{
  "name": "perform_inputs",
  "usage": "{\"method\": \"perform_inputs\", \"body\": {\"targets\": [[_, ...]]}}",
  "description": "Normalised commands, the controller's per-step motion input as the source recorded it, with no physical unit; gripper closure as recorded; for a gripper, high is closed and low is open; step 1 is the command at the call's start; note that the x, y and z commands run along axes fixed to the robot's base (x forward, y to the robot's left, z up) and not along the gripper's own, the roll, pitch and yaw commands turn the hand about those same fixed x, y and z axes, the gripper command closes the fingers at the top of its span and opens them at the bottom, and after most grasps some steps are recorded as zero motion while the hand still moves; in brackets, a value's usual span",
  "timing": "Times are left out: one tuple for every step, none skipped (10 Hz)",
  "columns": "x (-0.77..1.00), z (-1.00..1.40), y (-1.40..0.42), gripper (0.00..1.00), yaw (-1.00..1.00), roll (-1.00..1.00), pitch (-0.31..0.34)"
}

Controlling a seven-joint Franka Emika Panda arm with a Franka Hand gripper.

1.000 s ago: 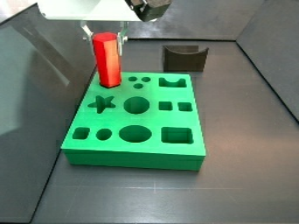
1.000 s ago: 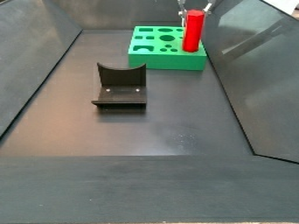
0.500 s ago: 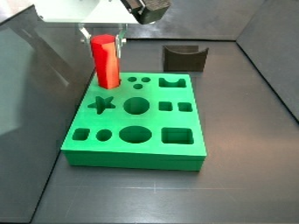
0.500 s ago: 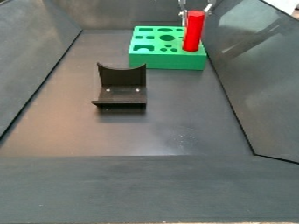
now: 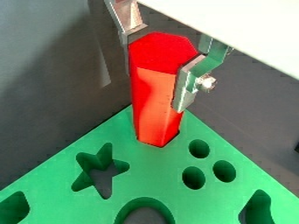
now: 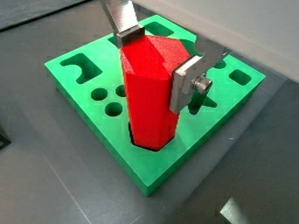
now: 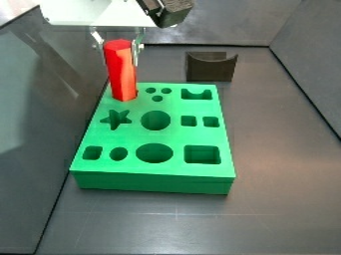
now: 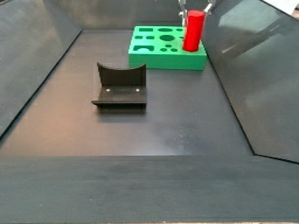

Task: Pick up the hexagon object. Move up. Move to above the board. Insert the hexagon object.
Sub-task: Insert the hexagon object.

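The red hexagon object (image 5: pixel 158 87) (image 6: pixel 155 92) stands upright with its lower end in a hole at a corner of the green board (image 5: pixel 140 188) (image 6: pixel 82 96). In both side views it (image 7: pixel 122 70) (image 8: pixel 193 29) rises from the board (image 7: pixel 173 149) (image 8: pixel 158 48). My gripper (image 5: pixel 160 48) (image 6: pixel 160 57) is above the board's corner, its silver fingers (image 5: pixel 191 79) (image 6: pixel 184 83) pressed on the top of the hexagon object on two opposite sides. In a side view the gripper (image 7: pixel 114 38) sits just under its white mount.
The dark fixture (image 7: pixel 209 66) (image 8: pixel 119 86) stands on the floor away from the board. Dark walls enclose the floor (image 8: pixel 140 131). The board's other holes, a star (image 7: pixel 118 120), circles and squares, lie open.
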Motion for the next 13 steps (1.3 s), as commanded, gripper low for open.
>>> {"method": "perform_inputs", "body": {"targets": [[0.0, -0.19, 0.1, 1.0, 0.0, 0.0, 0.0], [-0.01, -0.19, 0.07, 1.0, 0.0, 0.0, 0.0], [-0.04, -0.18, 0.04, 1.0, 0.0, 0.0, -0.01], [-0.02, -0.15, 0.0, 1.0, 0.0, 0.0, -0.03], [-0.03, -0.19, 0.0, 1.0, 0.0, 0.0, -0.036], [0.0, -0.35, 0.0, 1.0, -0.02, 0.01, -0.03], [0.0, -0.65, -0.01, 1.0, -0.05, 0.06, -0.023], [0.01, -1.0, 0.0, 1.0, -0.01, 0.12, -0.001], [0.0, -1.0, -0.03, 1.0, -0.02, 0.14, -0.02], [0.0, -1.0, -0.05, 1.0, -0.01, 0.13, -0.016], [0.0, -1.0, -0.02, 1.0, 0.0, 0.11, -0.023], [0.0, -0.27, 0.0, 1.0, 0.0, 0.02, 0.0], [0.0, 0.0, 0.0, 1.0, 0.0, 0.0, 0.0]]}}
